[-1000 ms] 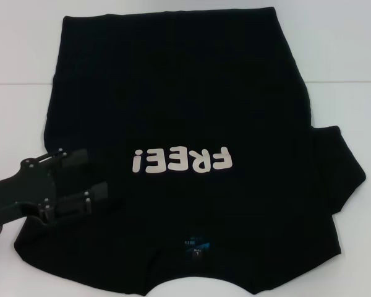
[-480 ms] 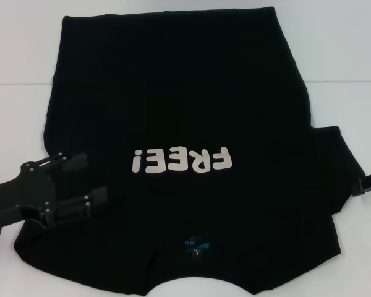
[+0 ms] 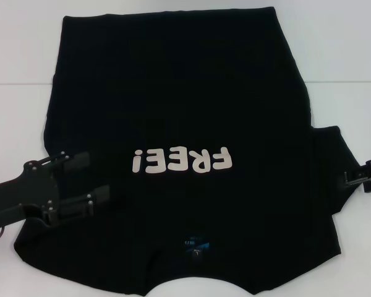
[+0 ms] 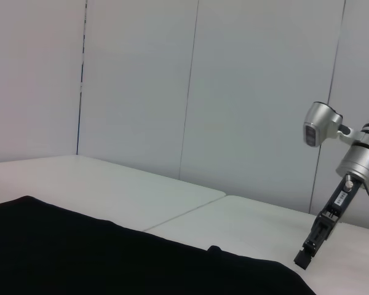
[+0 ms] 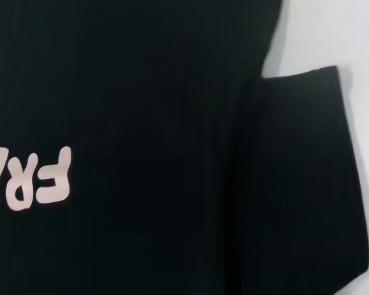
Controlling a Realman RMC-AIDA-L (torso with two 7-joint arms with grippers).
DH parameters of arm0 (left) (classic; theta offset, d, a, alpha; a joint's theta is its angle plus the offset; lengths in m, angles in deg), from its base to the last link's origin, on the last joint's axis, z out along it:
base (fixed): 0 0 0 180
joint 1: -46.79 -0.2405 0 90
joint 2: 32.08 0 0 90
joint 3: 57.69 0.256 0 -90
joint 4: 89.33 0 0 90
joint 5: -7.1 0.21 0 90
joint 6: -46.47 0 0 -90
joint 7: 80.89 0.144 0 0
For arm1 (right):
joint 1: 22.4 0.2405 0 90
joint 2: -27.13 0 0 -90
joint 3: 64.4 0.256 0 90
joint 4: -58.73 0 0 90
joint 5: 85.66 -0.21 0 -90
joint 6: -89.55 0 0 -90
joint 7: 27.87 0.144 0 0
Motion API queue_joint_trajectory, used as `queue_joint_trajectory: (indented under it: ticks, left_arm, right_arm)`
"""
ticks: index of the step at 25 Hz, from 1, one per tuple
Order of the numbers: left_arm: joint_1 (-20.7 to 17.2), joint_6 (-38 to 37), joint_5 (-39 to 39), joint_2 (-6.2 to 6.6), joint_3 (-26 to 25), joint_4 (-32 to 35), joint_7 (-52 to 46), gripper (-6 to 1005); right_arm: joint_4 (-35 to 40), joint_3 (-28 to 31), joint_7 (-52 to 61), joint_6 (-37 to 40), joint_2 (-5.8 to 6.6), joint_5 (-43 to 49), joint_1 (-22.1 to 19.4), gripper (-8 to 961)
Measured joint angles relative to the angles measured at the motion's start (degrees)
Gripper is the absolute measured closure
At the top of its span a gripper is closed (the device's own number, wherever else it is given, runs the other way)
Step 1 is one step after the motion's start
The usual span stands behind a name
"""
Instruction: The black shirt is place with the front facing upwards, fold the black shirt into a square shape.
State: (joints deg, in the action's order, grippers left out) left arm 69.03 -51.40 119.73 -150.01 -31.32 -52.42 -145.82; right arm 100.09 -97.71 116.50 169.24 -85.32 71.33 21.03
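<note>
The black shirt [image 3: 173,99] lies flat on the white table [image 3: 346,55], front up, with pale "FREE!" lettering [image 3: 180,161] and a small blue neck label [image 3: 195,242] near the front edge. Its right sleeve [image 3: 340,161] sticks out sideways; no sleeve sticks out on the left. My left gripper [image 3: 88,180] hovers open over the shirt's left shoulder area, nothing between its fingers. At the outer edge of the right sleeve my right gripper [image 3: 358,177] reaches in from the right. The right wrist view shows the shirt [image 5: 141,92] and that sleeve [image 5: 301,172] below.
A seam in the table [image 3: 340,80] runs across behind the shirt's middle. In the left wrist view the shirt [image 4: 80,258] fills the foreground, the right gripper [image 4: 310,249] hangs beyond it, and grey wall panels [image 4: 141,80] stand behind the table.
My right gripper has come in from the right edge to the tip of the right sleeve. The left gripper has stayed about where it was. The shirt has not moved.
</note>
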Motion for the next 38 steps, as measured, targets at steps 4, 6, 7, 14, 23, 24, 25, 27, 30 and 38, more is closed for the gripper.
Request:
queue_joint_trajectory:
  ticks: [4, 6, 7, 14, 23, 24, 25, 27, 30, 38]
  left_arm:
    - [0.0, 0.0, 0.0, 0.00, 0.0, 0.0, 0.0, 156]
    - [0.0, 0.0, 0.0, 0.02, 0.0, -0.1, 0.0, 155]
    - [0.0, 0.0, 0.0, 0.03, 0.0, -0.1, 0.0, 155]
    - [0.1, 0.1, -0.1, -0.04, 0.0, -0.1, 0.0, 155]
    - [0.1, 0.2, -0.1, -0.02, -0.1, -0.2, 0.0, 156]
    - [0.1, 0.2, -0.1, -0.02, -0.1, -0.2, 0.0, 156]
    - [0.1, 0.2, -0.1, -0.02, -0.2, -0.2, 0.0, 156]
    - [0.1, 0.2, -0.1, -0.02, -0.2, -0.3, 0.0, 156]
    - [0.1, 0.2, -0.1, -0.02, -0.1, -0.3, 0.0, 155]
    - [0.3, 0.3, -0.1, -0.07, -0.2, -0.3, 0.0, 156]
  right_arm:
    - [-0.5, 0.0, -0.1, 0.8, 0.20, -0.1, 0.2, 187]
    - [-0.5, 0.0, -0.1, 1.2, 0.23, -0.1, 0.2, 187]
    - [-0.5, 0.0, -0.1, 1.4, 0.26, -0.1, 0.2, 187]
    - [-1.5, -0.1, -0.6, 2.0, 0.08, -0.1, 0.3, 188]
    - [-2.5, -0.1, -0.8, 0.2, -0.27, -0.1, 0.5, 189]
    - [-2.9, -0.1, -0.8, -0.1, -0.27, -0.1, 0.6, 189]
    - [-3.2, -0.1, -0.8, -0.5, -0.26, -0.1, 0.8, 189]
    - [-3.7, -0.1, -0.8, -1.3, -0.19, 0.0, 0.9, 189]
    - [-3.7, -0.1, -0.8, -2.2, -0.16, -0.1, 1.0, 189]
    - [-3.7, -0.1, -0.9, -3.9, -0.28, -0.8, 1.6, 190]
